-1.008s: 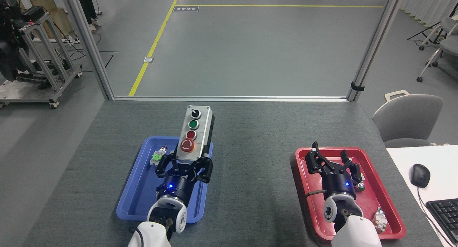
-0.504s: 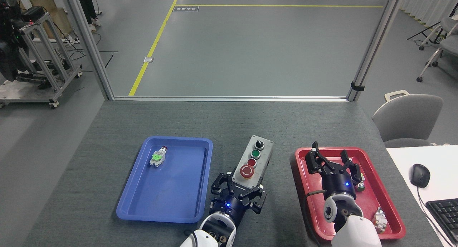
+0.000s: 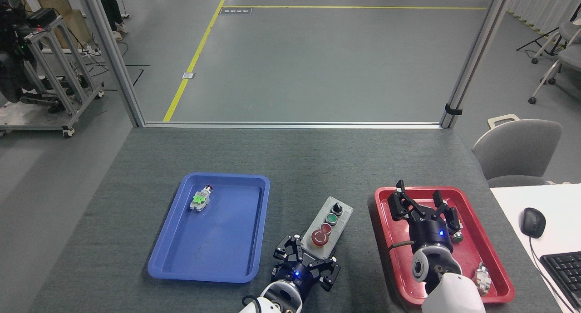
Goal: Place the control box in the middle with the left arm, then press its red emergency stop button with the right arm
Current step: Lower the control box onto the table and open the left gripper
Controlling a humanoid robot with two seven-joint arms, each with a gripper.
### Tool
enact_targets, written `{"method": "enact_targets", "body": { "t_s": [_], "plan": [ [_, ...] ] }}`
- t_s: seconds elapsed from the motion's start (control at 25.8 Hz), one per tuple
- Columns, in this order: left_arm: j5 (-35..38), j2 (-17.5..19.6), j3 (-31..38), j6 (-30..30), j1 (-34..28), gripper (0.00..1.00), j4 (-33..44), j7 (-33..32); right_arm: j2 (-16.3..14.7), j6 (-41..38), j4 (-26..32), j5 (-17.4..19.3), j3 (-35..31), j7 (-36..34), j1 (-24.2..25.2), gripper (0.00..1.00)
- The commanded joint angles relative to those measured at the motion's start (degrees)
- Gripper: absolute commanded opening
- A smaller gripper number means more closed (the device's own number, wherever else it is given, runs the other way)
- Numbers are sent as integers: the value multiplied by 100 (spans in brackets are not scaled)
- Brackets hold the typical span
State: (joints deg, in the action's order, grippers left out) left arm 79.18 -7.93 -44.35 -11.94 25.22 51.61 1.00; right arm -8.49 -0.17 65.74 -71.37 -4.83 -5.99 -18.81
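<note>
Control box (image 3: 327, 227), the oblong light-grey unit with a black base, is now seen down low on the grey felt-covered table (image 3: 113, 204), between the blue plastic tray (image 3: 213, 263) and the red plastic tray (image 3: 390, 258). A second ago it was held up over the blue tray; half a second ago it was carried across, and now it is brought lower and nearer the robot. The middle spot looks reached, so the placing step is judged nearly done.

Its near end is clamped between the black fingers of the left gripper (image 3: 313, 261); whether the base is touching the felt cannot be told. The box is angled, far end pointing up and right. Along its face a black knob, a green button, a small red button and the large red emergency stop button (image 3: 319, 239) are lined up, the last nearest the left gripper.

The right gripper (image 3: 422, 204) is held over the red tray with fingers spread apart, unchanged throughout. Release is expected next, then the press.
</note>
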Motion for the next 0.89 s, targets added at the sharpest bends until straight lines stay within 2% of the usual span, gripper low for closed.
{"method": "enact_targets", "body": {
  "t_s": [0.0,0.04,0.12,0.16,0.35,0.47,0.66,0.85],
  "plan": [
    [1,2,-152,-10,1,0,-2,6,-12,0,0,0,0,10,-8,100],
    [1,2,-152,-1,1,9,-2,6,-21,0,0,0,0,1,-8,100],
    [9,2,-170,-10,1,41,-2,6,-21,0,0,0,0,1,-8,100],
    [9,2,-170,-10,1,54,7,6,-21,0,0,9,0,1,-8,100],
    [18,11,-179,-28,-8,91,42,67,-38,0,0,0,0,1,0,100],
    [27,20,-188,-45,-52,97,279,85,-30,0,0,0,0,1,0,100],
    [18,186,-117,25,-438,98,1070,24,-30,-9,0,0,0,1,9,100],
    [-8,1250,23,42,-1054,98,2345,6,-30,-9,0,0,0,10,9,100]
  ]
}}
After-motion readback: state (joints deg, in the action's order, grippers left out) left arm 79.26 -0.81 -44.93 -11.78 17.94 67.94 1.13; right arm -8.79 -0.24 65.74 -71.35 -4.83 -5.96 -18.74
